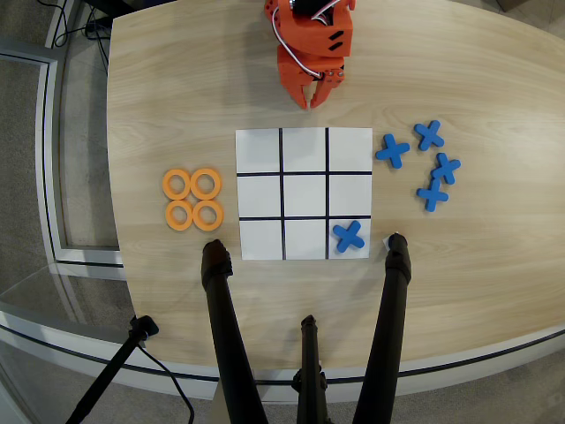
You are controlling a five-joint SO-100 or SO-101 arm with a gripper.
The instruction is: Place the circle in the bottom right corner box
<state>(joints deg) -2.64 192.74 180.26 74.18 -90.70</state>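
The gripper (312, 99) hangs at 12 o'clock of the board (304, 252), just off its edge. Its jaws look closed or nearly so, and it holds nothing. The step in hand is therefore the reach for a circle.

Four circles lie in a tight square at 9 o'clock of the board, touching or almost touching one another. The circle (206, 184) at the cluster's 1 o'clock position is the best pick, being closest to both arm and board. Open the jaws wide before descending. Put one finger through the hole and one outside the rim on the free 12 o'clock side, so the neighbours are not nudged. The ring is flat, so come down close to the tabletop before closing.

The cell at the board's 5 o'clock corner already holds a cross (349, 236), so it is not the goal. Seen from the arm's side, the likely box (258, 150) is the empty cell at the 11 o'clock corner, though that is a judgement. Lift clear, carry low, and release with the ring centred inside the black lines, as the cell is only slightly wider than the ring.
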